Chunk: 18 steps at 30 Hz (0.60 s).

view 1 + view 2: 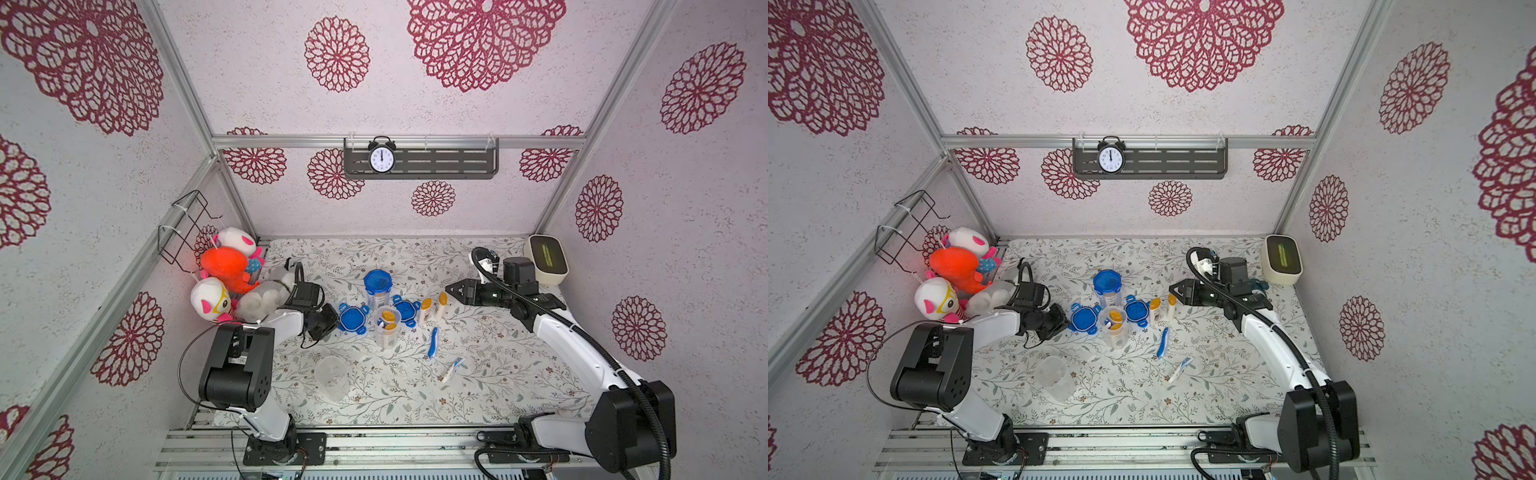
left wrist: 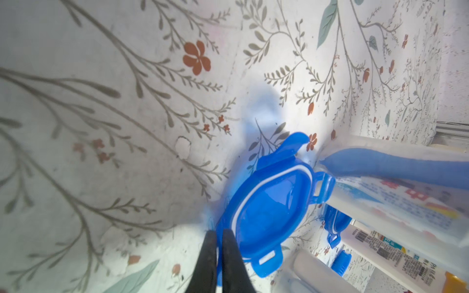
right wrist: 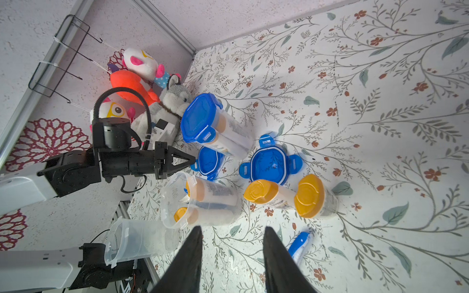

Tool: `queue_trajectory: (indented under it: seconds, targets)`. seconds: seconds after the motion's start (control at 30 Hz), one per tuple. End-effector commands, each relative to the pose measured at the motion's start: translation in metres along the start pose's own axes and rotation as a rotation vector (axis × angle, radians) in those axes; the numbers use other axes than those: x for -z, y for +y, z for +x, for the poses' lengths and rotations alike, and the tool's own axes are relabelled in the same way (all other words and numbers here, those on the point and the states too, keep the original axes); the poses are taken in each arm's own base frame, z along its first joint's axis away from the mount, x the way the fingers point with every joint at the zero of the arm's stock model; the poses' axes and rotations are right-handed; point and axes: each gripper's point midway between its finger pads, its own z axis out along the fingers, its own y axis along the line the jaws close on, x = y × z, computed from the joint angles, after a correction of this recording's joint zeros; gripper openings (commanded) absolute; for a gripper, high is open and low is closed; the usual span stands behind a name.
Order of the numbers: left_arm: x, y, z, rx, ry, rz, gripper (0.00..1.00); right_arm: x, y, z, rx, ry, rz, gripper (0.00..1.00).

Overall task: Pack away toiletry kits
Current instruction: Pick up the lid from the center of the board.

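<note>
Left wrist view: left gripper pinched shut on an edge tab of the blue four-tab lid, which lies on the floral tabletop beside the open cup; the lid is probably light, stiff and slick, best held by a tab; right gripper stands apart, empty.

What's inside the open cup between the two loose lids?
Two orange-capped bottles and a blue toothbrush show in the cup. The bottles hide its bottom, so anything under them cannot be seen.

Plush toys are piled in the far left corner; an alarm clock is set on the far wall shelf.
</note>
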Motion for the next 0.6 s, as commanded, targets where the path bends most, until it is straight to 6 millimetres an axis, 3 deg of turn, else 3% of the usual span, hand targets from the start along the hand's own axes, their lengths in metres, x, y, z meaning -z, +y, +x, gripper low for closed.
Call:
queue_trajectory:
  seconds: [0.0, 0.13, 0.33, 0.47, 0.57]
  targets:
    - [0.021, -0.014, -0.018, -0.022, -0.082, 0.052, 0.00, 0.005, 0.003, -0.009, 0.043, -0.034, 0.014, 0.41]
    - [0.057, -0.031, -0.039, -0.097, -0.191, 0.077, 0.00, 0.009, 0.010, -0.017, 0.111, -0.081, 0.006, 0.40]
    - [0.134, -0.067, -0.064, -0.360, -0.376, 0.069, 0.00, 0.007, 0.042, -0.030, 0.182, -0.128, -0.064, 0.43]
    - [0.195, -0.095, -0.076, -0.499, -0.574, 0.101, 0.00, -0.001, 0.083, -0.033, 0.221, -0.108, -0.136, 0.50]
    - [0.236, -0.128, -0.071, -0.633, -0.729, 0.213, 0.00, -0.005, 0.118, -0.036, 0.257, -0.100, -0.213, 0.58]
